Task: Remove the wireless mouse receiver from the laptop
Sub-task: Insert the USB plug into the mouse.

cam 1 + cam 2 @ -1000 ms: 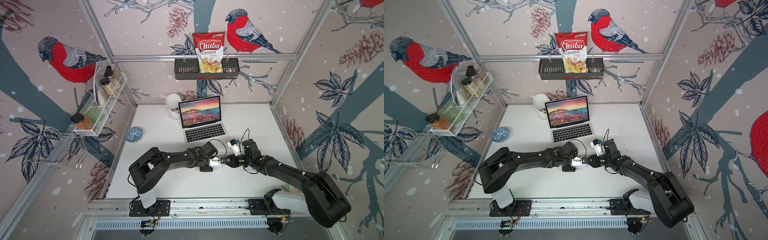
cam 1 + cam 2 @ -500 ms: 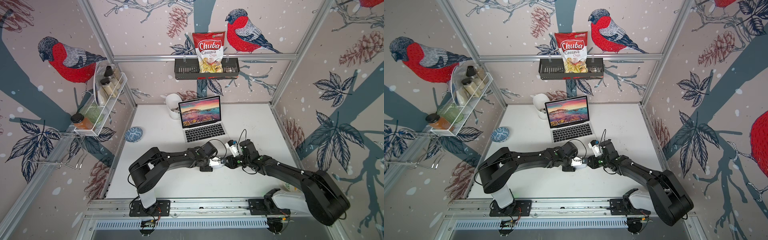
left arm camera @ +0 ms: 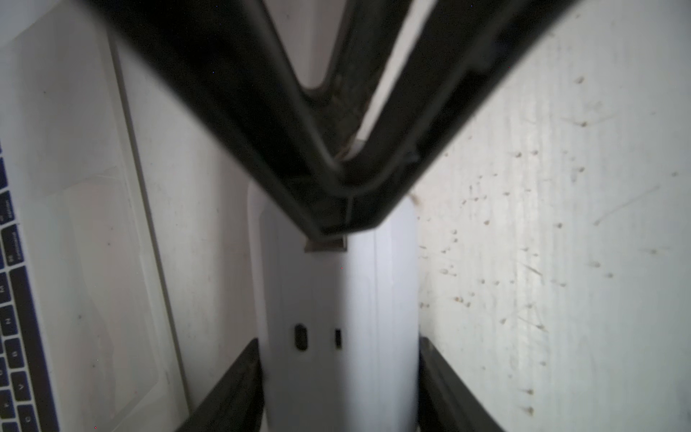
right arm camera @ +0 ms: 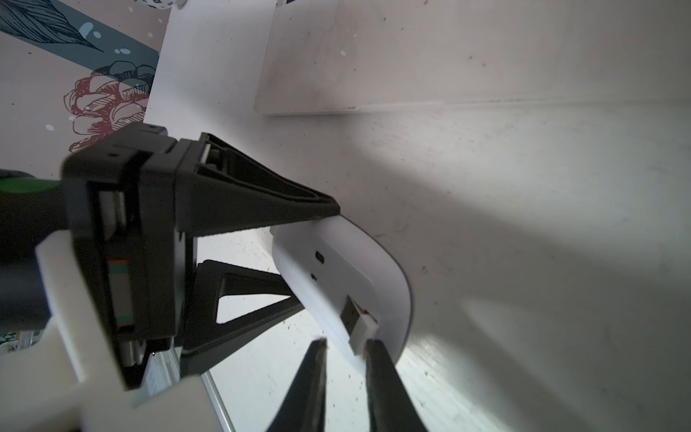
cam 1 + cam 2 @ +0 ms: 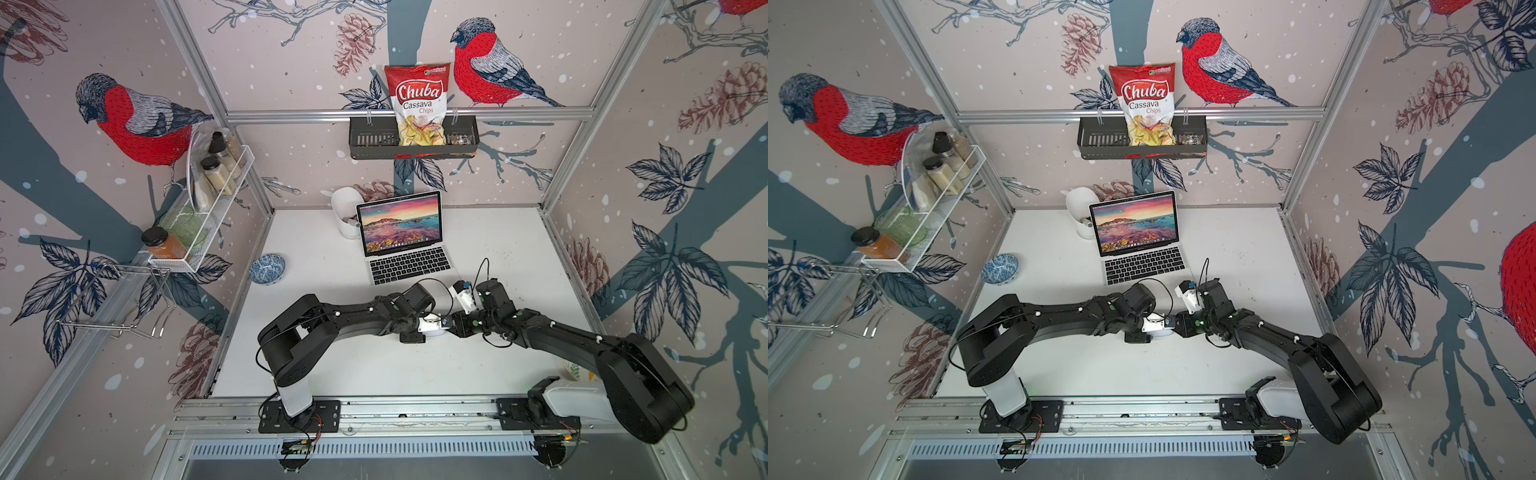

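**Right claw at the receiver, left claw holding the mouse**

The right gripper (image 4: 346,342) has its two black fingers (image 4: 385,377) close together, with only a narrow gap. Their tips are at the free end of the receiver (image 4: 361,325). One finger covers a corner of it, and a thin strip of table shows beside the other finger, so I cannot tell whether the jaws really squeeze it.

The receiver is a small pale piece. It stands partly inside a dark slot in the white underside of the wireless mouse (image 4: 347,269) and sticks out of it at an angle.

The left gripper (image 3: 338,340) is clamped on the mouse. It has one finger on each long side and holds the mouse upside down, with the underside facing up. Two small dark openings show on that underside.

In both top views the two grippers meet tip to tip over the white table (image 5: 498,249). They are in front of the laptop (image 5: 405,257) and apart from it. I cannot tell if the mouse touches the table.

The laptop is open and its screen shows a sunset shore. Behind it stands a white cup (image 5: 345,208). A blue bowl (image 5: 267,269) lies near the table's left edge. On the back wall a black basket (image 5: 365,139) holds a bag of chips (image 5: 417,104).
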